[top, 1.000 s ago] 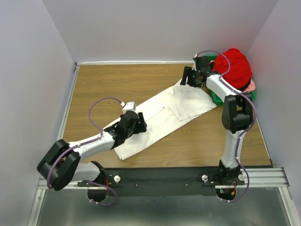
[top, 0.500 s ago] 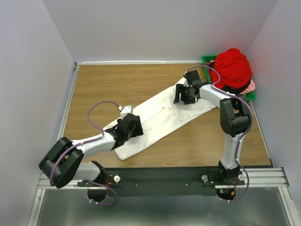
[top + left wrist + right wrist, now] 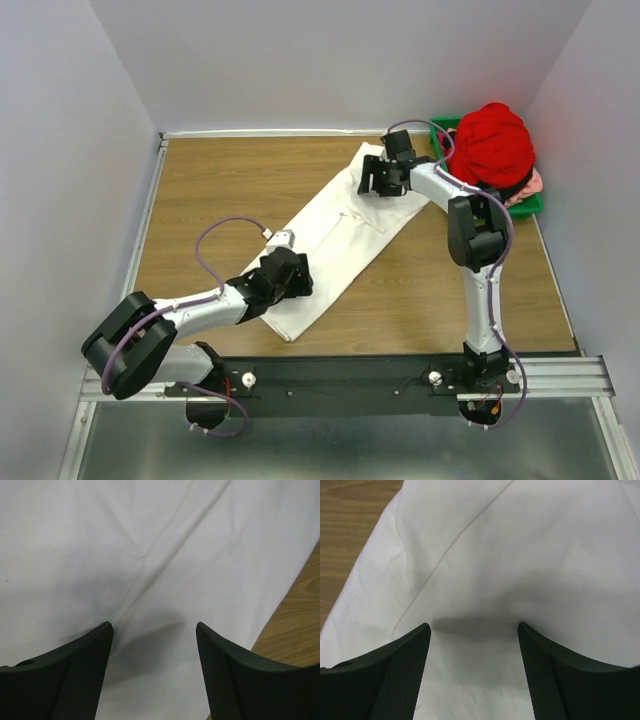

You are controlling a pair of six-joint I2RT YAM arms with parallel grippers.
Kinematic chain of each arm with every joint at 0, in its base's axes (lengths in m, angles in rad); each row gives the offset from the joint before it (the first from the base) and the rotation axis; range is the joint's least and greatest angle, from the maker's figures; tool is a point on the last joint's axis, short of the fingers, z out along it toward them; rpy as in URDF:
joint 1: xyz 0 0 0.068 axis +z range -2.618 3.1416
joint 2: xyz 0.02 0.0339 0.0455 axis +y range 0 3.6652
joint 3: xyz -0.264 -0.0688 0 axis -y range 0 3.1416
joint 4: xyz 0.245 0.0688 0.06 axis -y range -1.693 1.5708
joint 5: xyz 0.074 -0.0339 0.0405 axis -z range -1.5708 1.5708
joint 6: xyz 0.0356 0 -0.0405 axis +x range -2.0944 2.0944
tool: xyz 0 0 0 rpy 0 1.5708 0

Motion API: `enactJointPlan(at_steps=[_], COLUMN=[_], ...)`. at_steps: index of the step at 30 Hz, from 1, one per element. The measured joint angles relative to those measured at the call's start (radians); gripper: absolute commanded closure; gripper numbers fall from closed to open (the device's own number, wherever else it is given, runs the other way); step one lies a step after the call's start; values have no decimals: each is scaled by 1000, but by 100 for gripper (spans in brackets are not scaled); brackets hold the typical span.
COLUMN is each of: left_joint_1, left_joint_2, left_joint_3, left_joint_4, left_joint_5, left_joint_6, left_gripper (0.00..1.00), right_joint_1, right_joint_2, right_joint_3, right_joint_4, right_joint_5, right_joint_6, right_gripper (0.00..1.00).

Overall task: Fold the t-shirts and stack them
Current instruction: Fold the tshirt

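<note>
On the left, the left arm (image 3: 190, 310) reaches low and forward from its base, slanting toward the middle of the wooden table (image 3: 220, 190), its wrist angled down over the near end of a white t-shirt (image 3: 335, 240). The left gripper (image 3: 154, 626) has its jaws spread wide with nothing between them, poised just above creased white cloth near the shirt's edge; whether the tips touch the fabric cannot be told. The shirt lies in a long diagonal strip across the table's centre, from the near middle up toward the far right. The right arm (image 3: 470, 230) stands tall from its base, then bends back to the left, its wrist over the shirt's far end. The right gripper (image 3: 474, 626) is likewise released, jaws apart over bare cloth. At the far right corner a red t-shirt (image 3: 495, 140) is heaped on a green bin (image 3: 440, 125), with a pink t-shirt (image 3: 533, 183) peeking out beneath. The step appears to be turning the white shirt on the table; it would go best if both grippers press close to the edges and move evenly together, so the visible creases do not deepen.
</note>
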Motion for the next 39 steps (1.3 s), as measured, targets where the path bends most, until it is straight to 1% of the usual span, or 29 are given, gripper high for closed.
enactJointPlan(at_steps=[6,9,13,16,19,23,28,30,35,39], left_joint_1=[-36,-37,-37,-37,-37,-37,-41,-52,-126,-204], left_joint_2=[-5,-44,-93,-98,-68,-5,5,21,71,98], left_joint_3=[22,28,41,50,51,50,38,38,40,48], left_joint_4=[5,5,-16,-45,-55,-57,-28,-11,49,87], left_joint_5=[48,54,23,-17,-34,-34,-25,-13,-6,11], left_joint_6=[-9,-16,-35,-51,-61,-69,-69,-69,-66,-72], left_gripper=[24,24,24,24,24,24,24,24,24,24], right_joint_1=[-1,-1,-1,-3,-3,-3,-3,-3,-3,-3], right_joint_2=[157,213,234,231,205,115,-19,-40,-29,-10], right_joint_3=[243,336,372,370,340,235,98,68,10,13], right_joint_4=[-3,-5,-16,-21,-34,-64,-76,-74,-81,-79], right_joint_5=[-32,-59,-90,-103,-103,-103,-102,-102,-93,-67], right_joint_6=[-10,-26,-47,-70,-91,-110,-114,-113,-113,-112], right_gripper=[17,16,16,16,16,16,16,16,16,16])
